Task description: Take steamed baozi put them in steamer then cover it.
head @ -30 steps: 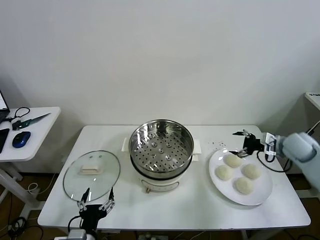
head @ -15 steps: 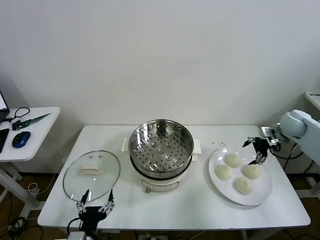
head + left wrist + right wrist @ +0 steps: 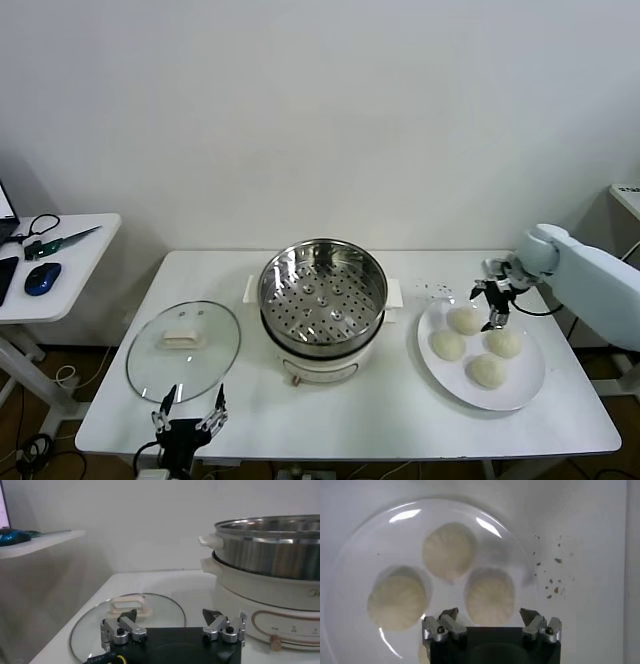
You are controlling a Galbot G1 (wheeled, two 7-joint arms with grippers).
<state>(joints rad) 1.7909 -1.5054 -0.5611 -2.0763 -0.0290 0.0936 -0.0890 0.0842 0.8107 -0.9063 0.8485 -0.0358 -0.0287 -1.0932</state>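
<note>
Over the flat white plate (image 3: 520,385) at 3 o'clock, right end effector (image 3: 493,305) hovers agape, empty, above four cream-white baozi (image 3: 489,595). Step: first pick. Next: descend, close. Shiny steel steamer (image 3: 322,290) empty; left end effector (image 3: 186,415) parked, spread, beside the clear glass cover (image 3: 184,350).

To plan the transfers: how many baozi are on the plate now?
4, all on the white plate, none in the steamer: one below the right gripper, one, one, one.

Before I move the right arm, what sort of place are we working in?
Probably a lab or office test bench staged as a kitchen: a plain white table against a bare wall, a shiny steel steamer pot, and a side desk with a blue computer mouse.
</note>
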